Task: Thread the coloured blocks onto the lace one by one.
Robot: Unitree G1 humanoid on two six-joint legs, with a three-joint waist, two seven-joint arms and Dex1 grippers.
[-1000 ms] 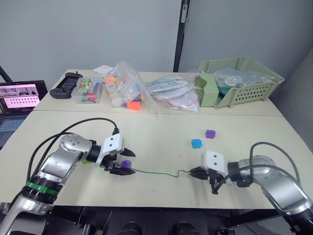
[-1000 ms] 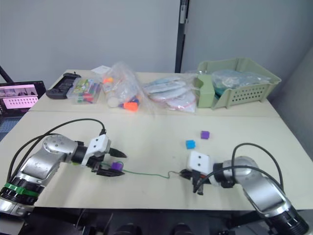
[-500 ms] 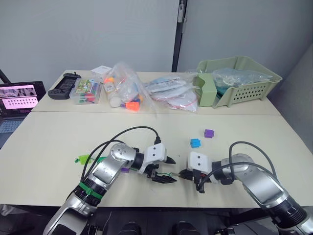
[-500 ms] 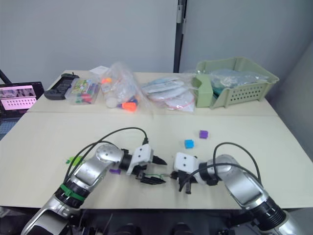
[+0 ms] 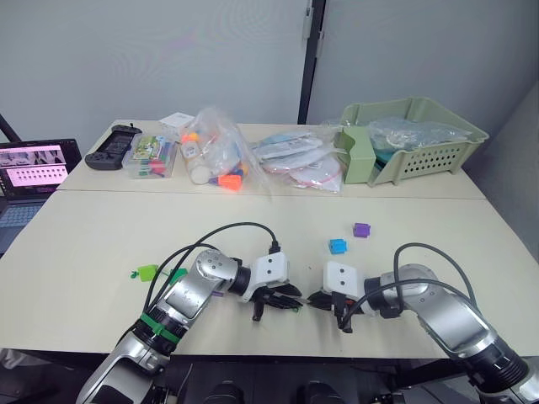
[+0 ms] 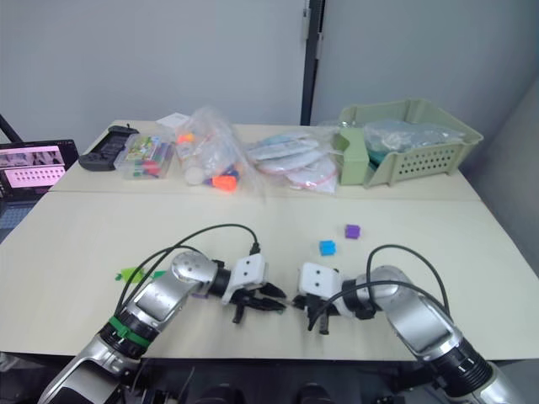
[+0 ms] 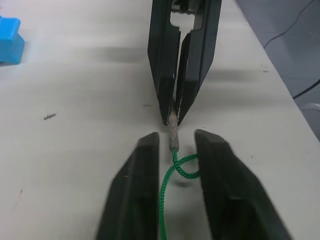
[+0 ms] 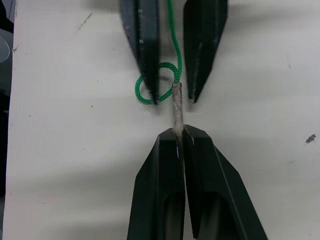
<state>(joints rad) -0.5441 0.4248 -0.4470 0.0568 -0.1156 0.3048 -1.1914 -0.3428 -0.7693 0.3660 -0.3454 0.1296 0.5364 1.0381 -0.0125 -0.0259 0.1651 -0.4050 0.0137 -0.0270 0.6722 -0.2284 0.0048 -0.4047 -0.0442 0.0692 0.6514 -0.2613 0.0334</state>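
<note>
The lace's pale stiff tip (image 8: 177, 107) is pinched in my right gripper (image 8: 178, 132), which is shut on it low over the table's front. My left gripper (image 7: 175, 142) faces it nose to nose, its fingers (image 7: 145, 200) standing apart on either side of the green cord (image 7: 170, 175), which curls in a small loop just behind the tip. A blue block (image 5: 338, 246) and a purple block (image 5: 361, 229) lie on the table beyond the right gripper (image 5: 316, 300). Another purple block (image 6: 200, 294) sits by my left forearm. A lime green wedge (image 5: 147, 272) lies further left.
Along the back of the table (image 5: 253, 223) stand a pale green basket (image 5: 421, 143), clear bags of toys (image 5: 219, 156), a clear box (image 5: 156, 156) and a black controller (image 5: 114, 145). A laptop (image 5: 29, 168) sits off the left edge. The grippers work close to the front edge.
My left arm has swung right along the lace, leaving the purple block behind, and now meets the right gripper at the tip. Its jaws stand narrower than before. The right gripper stayed shut on the tip.
</note>
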